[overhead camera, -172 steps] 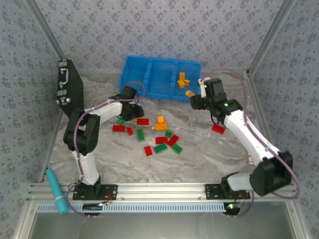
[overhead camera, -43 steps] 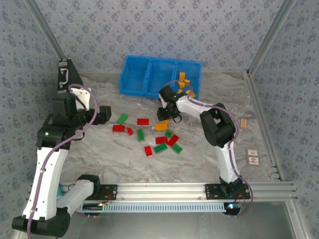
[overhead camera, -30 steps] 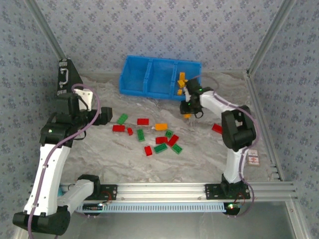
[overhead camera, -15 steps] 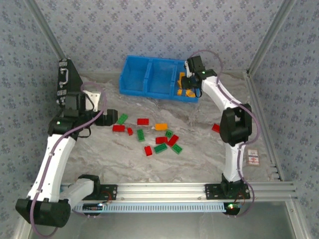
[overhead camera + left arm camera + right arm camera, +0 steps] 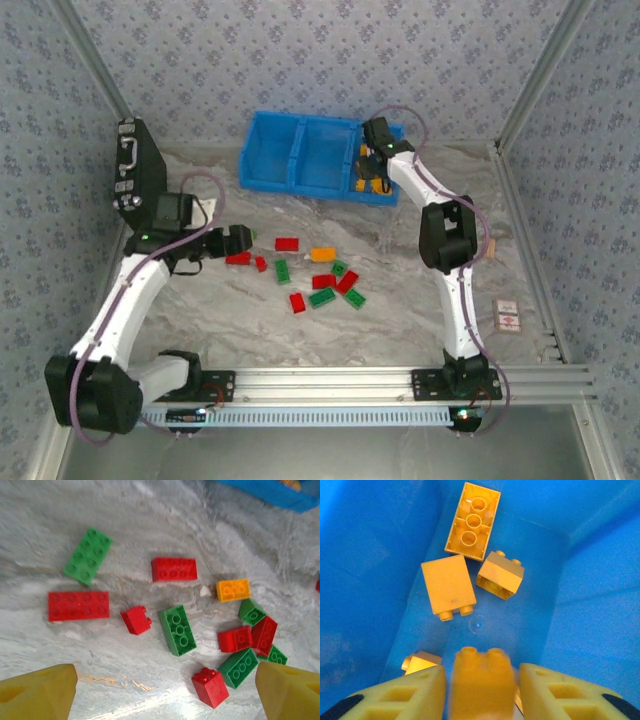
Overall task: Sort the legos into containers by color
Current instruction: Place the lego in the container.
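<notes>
Red, green and orange legos lie scattered mid-table: a red brick, a green one and an orange one, also seen from the left wrist as red brick, green brick and orange brick. My left gripper hovers wide open at their left edge, empty. The blue bin stands behind. My right gripper hangs open in its right compartment; a blurred orange brick sits loose between the fingers, a narrow gap on each side. Several orange legos lie below.
A black case with a silver handle leans at the back left. A small card lies at the right edge. Aluminium rails run along the front, and patterned walls close in the other sides.
My right gripper carried an orange brick from the table up over the bin's right compartment and its fingers have parted. My left arm rose, then swung right toward the scattered legos.
</notes>
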Controlling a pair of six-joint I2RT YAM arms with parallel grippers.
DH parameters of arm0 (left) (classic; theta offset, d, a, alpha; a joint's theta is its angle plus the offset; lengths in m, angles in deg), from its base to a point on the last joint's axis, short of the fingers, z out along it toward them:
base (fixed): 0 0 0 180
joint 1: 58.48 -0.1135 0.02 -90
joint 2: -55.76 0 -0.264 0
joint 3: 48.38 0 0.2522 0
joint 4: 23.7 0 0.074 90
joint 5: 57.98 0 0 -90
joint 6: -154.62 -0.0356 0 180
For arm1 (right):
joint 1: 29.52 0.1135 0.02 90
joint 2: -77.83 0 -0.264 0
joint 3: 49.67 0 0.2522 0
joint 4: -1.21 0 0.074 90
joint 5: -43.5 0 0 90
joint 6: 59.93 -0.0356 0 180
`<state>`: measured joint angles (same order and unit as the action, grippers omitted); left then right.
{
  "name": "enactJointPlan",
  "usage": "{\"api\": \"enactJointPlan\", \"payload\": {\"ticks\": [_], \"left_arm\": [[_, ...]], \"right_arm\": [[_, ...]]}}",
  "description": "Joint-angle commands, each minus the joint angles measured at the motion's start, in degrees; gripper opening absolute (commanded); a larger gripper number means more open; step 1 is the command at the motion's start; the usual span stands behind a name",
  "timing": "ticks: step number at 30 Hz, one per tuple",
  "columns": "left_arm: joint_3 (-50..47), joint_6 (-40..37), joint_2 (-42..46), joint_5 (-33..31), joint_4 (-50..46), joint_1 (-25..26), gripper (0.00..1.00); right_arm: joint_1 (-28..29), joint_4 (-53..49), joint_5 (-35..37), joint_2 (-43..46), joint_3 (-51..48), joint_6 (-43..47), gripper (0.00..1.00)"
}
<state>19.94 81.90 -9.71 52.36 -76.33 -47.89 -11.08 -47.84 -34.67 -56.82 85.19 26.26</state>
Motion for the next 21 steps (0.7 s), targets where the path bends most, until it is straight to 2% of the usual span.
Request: {"api": "enactJointPlan", "payload": {"ticks": [1, 7, 12, 21], "left_arm": [[0.57, 3.88, -2.21, -3.07, 3.62, 4.42, 0.92], [4.32, 8.95, -11.49, -6.64, 7.75, 13.47, 0.88], [12.73, 5.54, -22.48, -14.16, 6.45, 22.27, 0.88], [24.25, 8.06, -38.52, -14.81, 5.48, 27.77, 0.86]], "right_arm": [[0.46, 0.19, 0.19, 0.13, 1.16, 0.63, 0.47], [0.38, 0.48, -3.73, 2.56, -0.19, 0.30, 0.51], [0.51, 3.50, -10.65, 9.53, -6.18, -1.41, 0.53], [3.01, 6.24, -11.48, 25.74, -22.26, 0.03, 0.56]]}}
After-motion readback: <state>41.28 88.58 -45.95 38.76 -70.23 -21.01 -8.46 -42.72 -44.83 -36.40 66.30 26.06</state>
